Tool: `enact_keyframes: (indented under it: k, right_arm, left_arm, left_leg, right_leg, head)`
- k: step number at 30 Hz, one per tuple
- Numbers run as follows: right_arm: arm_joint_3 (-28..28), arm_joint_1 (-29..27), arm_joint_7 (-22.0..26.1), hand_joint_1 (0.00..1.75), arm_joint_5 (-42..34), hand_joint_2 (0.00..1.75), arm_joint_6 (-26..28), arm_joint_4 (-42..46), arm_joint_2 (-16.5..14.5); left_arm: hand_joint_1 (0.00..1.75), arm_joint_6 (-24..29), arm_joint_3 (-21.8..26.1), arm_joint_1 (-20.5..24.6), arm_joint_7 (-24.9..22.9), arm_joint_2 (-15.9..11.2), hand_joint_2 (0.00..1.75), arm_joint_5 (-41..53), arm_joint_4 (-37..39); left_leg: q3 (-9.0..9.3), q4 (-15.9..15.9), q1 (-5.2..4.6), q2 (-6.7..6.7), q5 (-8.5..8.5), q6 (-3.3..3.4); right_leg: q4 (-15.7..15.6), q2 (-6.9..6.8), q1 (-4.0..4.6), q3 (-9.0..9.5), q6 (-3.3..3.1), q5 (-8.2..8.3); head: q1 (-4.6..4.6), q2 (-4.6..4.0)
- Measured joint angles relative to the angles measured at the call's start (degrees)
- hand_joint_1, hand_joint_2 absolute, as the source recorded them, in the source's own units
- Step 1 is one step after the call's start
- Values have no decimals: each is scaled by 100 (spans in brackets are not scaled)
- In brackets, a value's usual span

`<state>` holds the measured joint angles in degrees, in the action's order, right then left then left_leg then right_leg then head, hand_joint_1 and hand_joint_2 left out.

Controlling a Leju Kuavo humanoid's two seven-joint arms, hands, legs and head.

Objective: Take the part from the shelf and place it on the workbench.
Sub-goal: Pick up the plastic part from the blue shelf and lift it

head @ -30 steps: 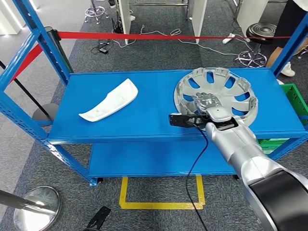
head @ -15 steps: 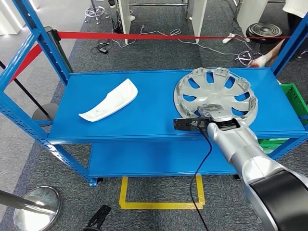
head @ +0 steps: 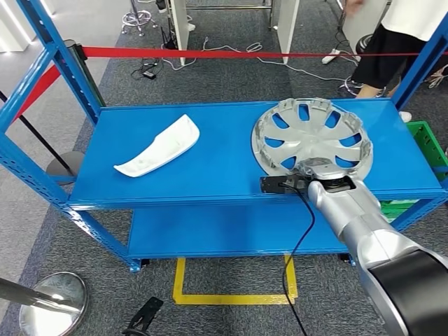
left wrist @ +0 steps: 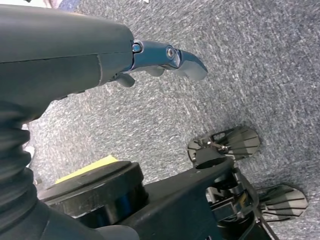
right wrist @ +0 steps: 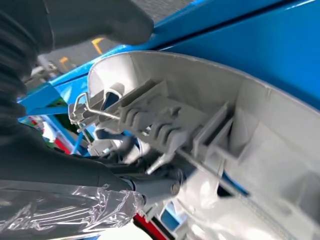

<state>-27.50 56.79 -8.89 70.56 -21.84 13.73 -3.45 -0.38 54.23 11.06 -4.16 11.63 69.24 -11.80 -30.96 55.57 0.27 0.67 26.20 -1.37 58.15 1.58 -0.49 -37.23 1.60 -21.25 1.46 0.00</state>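
A silver wheel cover (head: pixel 317 136) lies inner side up on the right of the blue shelf's top board (head: pixel 222 168). My right hand (head: pixel 313 168) is at its near rim, mostly hidden under my wrist. In the right wrist view the ribbed rim (right wrist: pixel 177 120) sits between my thumb (right wrist: pixel 94 20) and a dark finger (right wrist: pixel 113 180), but the hand is still open around it. A white curved part (head: pixel 158 147) lies on the left of the same board. My left hand (left wrist: pixel 166 55) hangs over the grey carpet, fingers extended, holding nothing.
A lower blue shelf board (head: pixel 211 231) sits under the top one. A green crate (head: pixel 430 143) stands at the right. A person (head: pixel 401 35) stands behind the shelf at top right, past the red barrier tape (head: pixel 211 52). A stanchion base (head: pixel 52 301) is at lower left.
My right hand drew back from the wheel cover's middle to its near rim but has not closed on it yet. A person moved further into view at the top right.
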Motion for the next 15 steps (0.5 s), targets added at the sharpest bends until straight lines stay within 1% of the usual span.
enact_keyframes:
  k: [4,11,15]
  right_arm:
    - [-2,-44,301,175,39,175,328,0,0]
    - [-2,-107,475,175,47,175,506,0,1]
    - [0,-164,604,175,-15,175,723,0,7]
  left_arm:
    - [0,27,7,-8,27,0,175,0,0]
    - [0,48,17,-37,59,-1,175,0,0]
    - [0,75,19,-46,89,-4,175,0,0]
  left_leg:
    - [1,0,0,-3,-1,7]
    - [1,0,0,1,-19,6]
    - [1,0,0,0,-17,7]
  right_leg:
    - [-3,-1,-2,5,2,6]
    - [-3,-8,-1,4,-1,17]
    - [-3,-6,-1,1,-1,15]
  head:
    - [-1,0]
    - [0,0]
    - [0,0]
